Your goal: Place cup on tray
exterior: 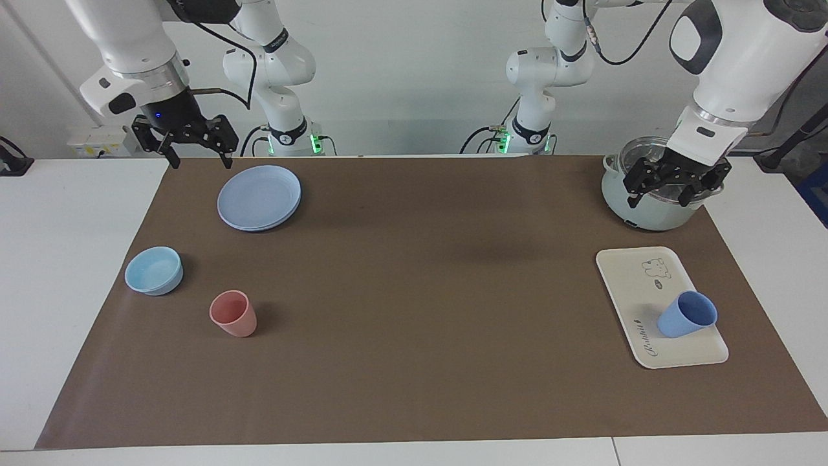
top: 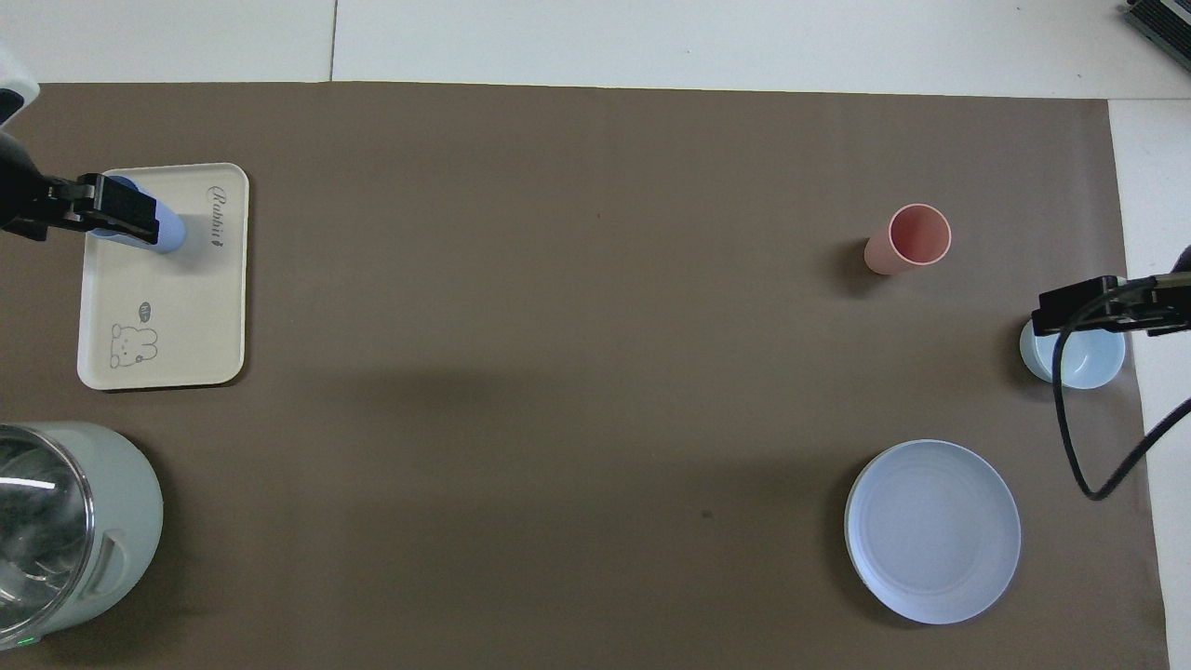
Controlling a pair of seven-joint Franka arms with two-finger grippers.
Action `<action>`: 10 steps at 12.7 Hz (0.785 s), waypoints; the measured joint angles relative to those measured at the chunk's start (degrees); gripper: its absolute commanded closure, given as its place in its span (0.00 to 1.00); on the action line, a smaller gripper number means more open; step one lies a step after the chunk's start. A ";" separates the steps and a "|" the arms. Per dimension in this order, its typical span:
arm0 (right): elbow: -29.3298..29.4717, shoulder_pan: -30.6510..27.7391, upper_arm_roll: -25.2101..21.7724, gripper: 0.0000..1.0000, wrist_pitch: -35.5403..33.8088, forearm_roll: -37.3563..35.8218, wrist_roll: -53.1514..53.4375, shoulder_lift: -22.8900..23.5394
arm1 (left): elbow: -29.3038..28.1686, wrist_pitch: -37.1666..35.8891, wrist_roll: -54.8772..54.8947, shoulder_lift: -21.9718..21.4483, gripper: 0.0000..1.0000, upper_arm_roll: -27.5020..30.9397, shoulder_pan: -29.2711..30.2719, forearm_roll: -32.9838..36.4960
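1. Cup (exterior: 687, 315) location: the periwinkle tumbler sits on my tray (exterior: 631, 285), at the end of the tray farther from my bases, beside the script lettering. It stands upright, mouth up.
2. Tray location: toward my left arm's end of the brown mat (exterior: 414, 291), roughly 3 o'clock from mat centre in the facing view. The bear drawing is at the end nearer my bases.
3. Left gripper (exterior: 673, 194): raised over the tray; the pale green pot (exterior: 647, 217) stands at 12 o'clock of the tray. Fingers spread wide, holding nothing, clear of the cup.
4. Right gripper (exterior: 197, 158): raised at my right arm's end, near the mat's edge, at about 10 o'clock of the round blue plate (exterior: 259, 197). Fingers spread wide, empty.
5. Other items: light-blue bowl (exterior: 154, 270) and pink cup (exterior: 233, 314), both upright, at about 7 and 6 o'clock of the plate.
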 measured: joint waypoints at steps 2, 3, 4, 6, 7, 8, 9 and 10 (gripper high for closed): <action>0.03 -0.22 0.01 0.00 -0.15 0.01 -0.26 -0.05 | -1.69 0.00 0.00 -0.74 0.00 0.00 0.01 0.00; 0.04 -0.25 0.01 0.00 -0.26 0.01 -0.71 -0.05 | -3.05 0.00 0.00 -1.43 0.00 0.02 0.03 0.00; 0.16 -0.32 0.01 0.00 -0.71 0.01 -1.04 -0.05 | -4.32 0.00 0.00 -2.10 0.00 0.04 0.06 0.00; 0.79 -0.43 0.01 0.00 -2.42 0.01 -1.24 -0.09 | -5.98 0.00 0.00 -3.10 0.00 0.10 0.10 0.00; 0.91 -0.46 0.01 0.00 -2.56 0.01 -1.26 -0.12 | -6.33 0.04 0.00 -3.35 0.00 0.11 0.10 0.00; 0.89 -0.46 0.01 0.00 -2.56 0.01 -1.27 -0.13 | -6.43 0.05 0.00 -3.48 0.00 0.11 0.10 0.00; 0.84 -0.46 0.01 0.00 -2.56 0.01 -1.30 -0.12 | -6.45 0.06 0.00 -3.55 0.00 0.11 0.10 0.00; 0.81 -0.46 0.01 0.00 -2.56 0.01 -1.33 -0.13 | -6.45 0.08 0.00 -3.60 0.00 0.11 0.10 0.00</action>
